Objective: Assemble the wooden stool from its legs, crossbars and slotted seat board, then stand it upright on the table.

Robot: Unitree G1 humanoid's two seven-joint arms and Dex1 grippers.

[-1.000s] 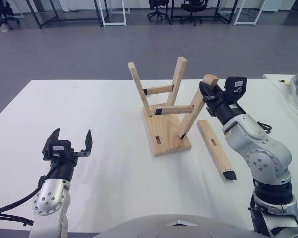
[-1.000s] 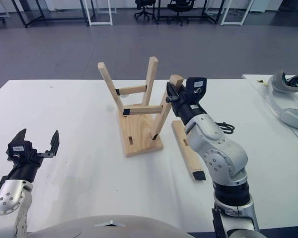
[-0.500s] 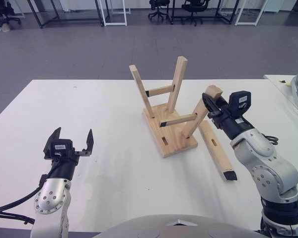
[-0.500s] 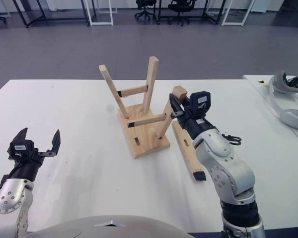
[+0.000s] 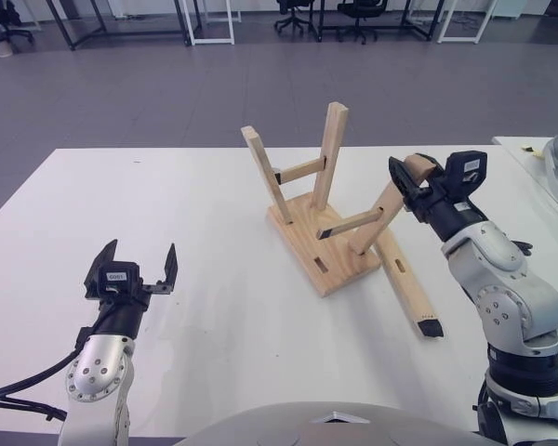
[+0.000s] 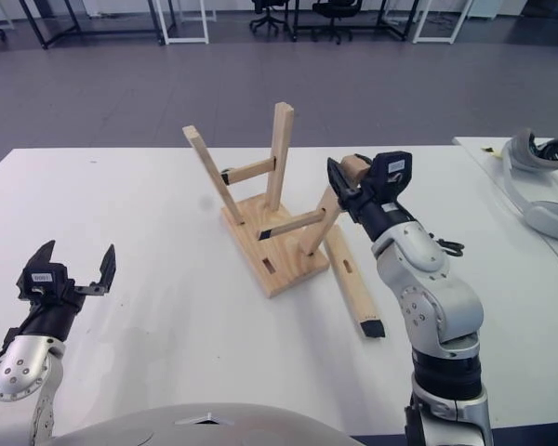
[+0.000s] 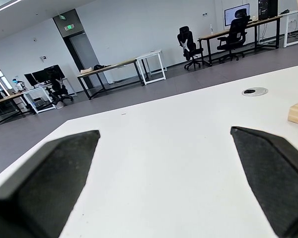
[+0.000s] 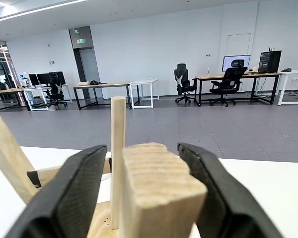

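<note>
Releasing the third leg (image 5: pixel 377 209) at its top, my right gripper (image 5: pixel 407 174) opening, foot on the seat board (image 5: pixel 339 269); I should hold it square to its slot. My left gripper (image 5: pixel 139 253) gapes empty, well left of the board.

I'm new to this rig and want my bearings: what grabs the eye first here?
An upside-down, half-built stool stands mid-table: three legs stick up from the seat board, and the right gripper is opening around the top of the tilted leg nearest it. A loose leg lies flat beside the board on the right, while the left gripper hangs open over the near left of the table.
</note>
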